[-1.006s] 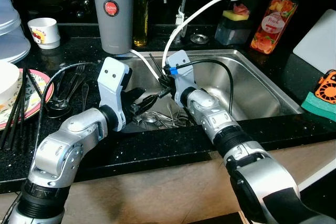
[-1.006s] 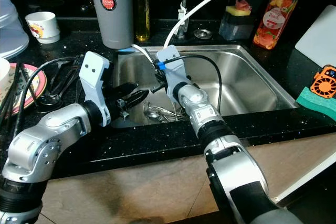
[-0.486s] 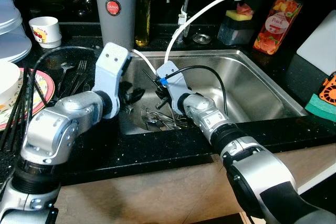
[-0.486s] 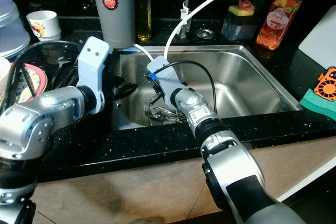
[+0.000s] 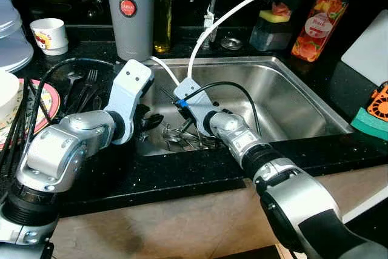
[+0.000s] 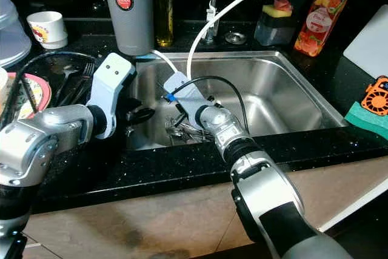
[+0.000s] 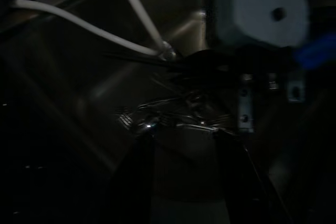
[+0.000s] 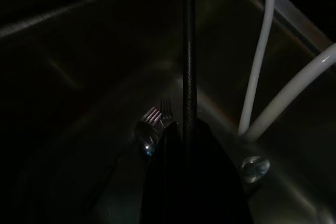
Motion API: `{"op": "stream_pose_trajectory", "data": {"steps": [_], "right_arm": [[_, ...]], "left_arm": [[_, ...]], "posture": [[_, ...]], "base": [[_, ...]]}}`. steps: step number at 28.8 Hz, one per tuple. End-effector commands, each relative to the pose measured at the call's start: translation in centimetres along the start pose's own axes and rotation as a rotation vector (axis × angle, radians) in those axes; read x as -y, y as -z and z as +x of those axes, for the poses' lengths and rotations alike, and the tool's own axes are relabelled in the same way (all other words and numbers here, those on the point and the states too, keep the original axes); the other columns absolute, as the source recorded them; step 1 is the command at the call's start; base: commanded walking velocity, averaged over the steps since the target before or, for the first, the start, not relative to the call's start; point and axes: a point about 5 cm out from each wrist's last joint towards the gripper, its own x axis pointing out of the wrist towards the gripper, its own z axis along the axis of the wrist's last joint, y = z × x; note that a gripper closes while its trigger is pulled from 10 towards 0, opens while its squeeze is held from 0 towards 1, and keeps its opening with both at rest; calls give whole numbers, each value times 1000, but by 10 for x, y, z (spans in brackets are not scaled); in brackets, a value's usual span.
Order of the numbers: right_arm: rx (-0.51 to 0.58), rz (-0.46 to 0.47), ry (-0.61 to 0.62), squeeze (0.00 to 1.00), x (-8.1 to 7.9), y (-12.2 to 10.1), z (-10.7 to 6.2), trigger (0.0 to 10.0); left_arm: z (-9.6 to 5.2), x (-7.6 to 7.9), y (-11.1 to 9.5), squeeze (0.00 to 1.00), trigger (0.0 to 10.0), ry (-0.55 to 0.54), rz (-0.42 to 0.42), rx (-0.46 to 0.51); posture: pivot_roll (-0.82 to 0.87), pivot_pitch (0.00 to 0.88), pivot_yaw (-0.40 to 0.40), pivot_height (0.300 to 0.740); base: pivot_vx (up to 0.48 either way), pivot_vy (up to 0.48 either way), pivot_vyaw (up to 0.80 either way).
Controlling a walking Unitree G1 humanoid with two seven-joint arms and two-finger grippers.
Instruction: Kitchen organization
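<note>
Reaching into the stainless sink (image 5: 291, 98), our right gripper (image 8: 184, 145) has its fingers closed on a black chopstick (image 8: 188, 51) above the forks and spoons (image 5: 182, 139); our left gripper (image 5: 148, 122) hovers beside them, fingers parted.

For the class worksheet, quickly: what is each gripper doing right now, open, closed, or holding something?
Left gripper: open, empty, above the cutlery in the sink.
Right gripper: closed on a thin black stick.
</note>
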Motion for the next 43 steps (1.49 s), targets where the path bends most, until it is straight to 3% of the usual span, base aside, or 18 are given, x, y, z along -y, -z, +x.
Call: {"op": "stream_pose_trajectory", "data": {"steps": [1,6,7,12,13,14,19,21,23,24,26,28,35,36,37,43], "right_arm": [[-44,14,7,0,-1,11,-2,10000],[-40,27,1,0,-1,10,-1,10000],[-39,30,0,1000,-1,10,-1,10000],[-34,21,8,984,-1,9,-1,10000],[-26,29,18,31,0,7,-1,10000],[-21,38,25,0,2,6,-1,10000],[4,57,51,0,8,1,-2,10000],[42,73,95,0,17,-7,-4,10000],[121,126,190,0,34,-19,-9,10000],[121,126,190,0,34,-19,-9,10000],[200,221,267,0,49,-29,-14,10000],[294,347,267,0,57,-40,-18,10000],[395,438,177,0,44,-45,-19,10000],[404,443,174,0,42,-43,-20,10000],[408,442,172,0,41,-42,-21,10000],[417,442,153,0,35,-37,-28,10000]], "left_arm": [[0,6,5,0,10000,27,9,-35],[0,4,6,0,10000,17,8,-39],[-1,4,6,0,10000,16,7,-40],[-1,3,6,0,10000,13,6,-40],[-1,2,5,0,10000,-5,4,-39],[0,1,5,0,10000,-17,1,-37],[1,-3,3,0,10000,-57,-5,-25],[3,-9,1,0,10000,-118,-25,-6],[5,-23,-1,0,10000,-257,-53,12],[5,-23,-1,0,10000,-257,-53,12],[5,-37,-2,0,10000,-421,-80,26],[6,-47,-2,0,10000,-598,-98,28],[11,-55,10,0,10000,-667,-189,-30],[12,-55,13,176,10000,-672,-212,-31],[13,-54,14,1000,10000,-671,-232,-32],[16,-53,21,1000,10000,-709,-244,-95]], "posture": [[-10,118,-79,740],[-10,118,-79,740],[-10,118,-79,740],[-9,118,-77,740],[-9,116,-76,740],[-9,116,-76,740],[-9,117,-74,740],[-10,117,-74,740],[-10,118,-75,740],[-10,118,-75,740],[-11,121,-75,740],[-20,124,-66,740],[-22,124,-65,740],[-23,128,-63,740],[-24,127,-62,740],[-27,123,-58,740]], "base": [[0,0,0],[0,0,0],[0,0,0],[0,0,0],[0,0,0],[0,0,0],[0,0,0],[0,0,0],[0,0,0],[0,0,0],[0,0,0],[0,0,0],[0,0,0],[0,0,0],[0,0,0],[0,0,0]]}}
